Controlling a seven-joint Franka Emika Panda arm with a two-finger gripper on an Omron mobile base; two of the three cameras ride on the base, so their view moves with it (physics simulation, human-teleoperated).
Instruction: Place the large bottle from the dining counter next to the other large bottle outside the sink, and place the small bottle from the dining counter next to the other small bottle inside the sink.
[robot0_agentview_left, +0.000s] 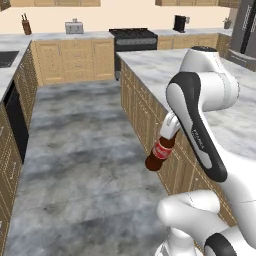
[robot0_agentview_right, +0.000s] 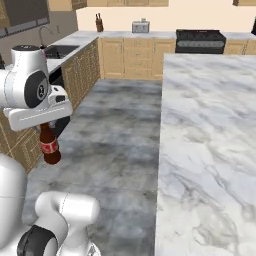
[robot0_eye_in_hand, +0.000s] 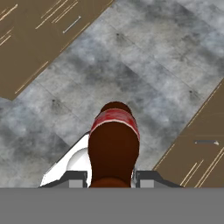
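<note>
I can't make out any readable text here. The large bottle carries a red label with white marks on it, but from my left and right base views they stay too small and blurred to read as letters. The small dark marking on the arm's forearm is equally illegible.

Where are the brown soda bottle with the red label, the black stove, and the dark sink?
Dark brown cola-style bottle with red label (robot0_agentview_left: 161, 151): left base view, on its red label.
Black stove (robot0_agentview_right: 199, 40): right base view, on its front.
Dark rectangular sink (robot0_agentview_right: 61, 50): right base view, on its basin.
</note>
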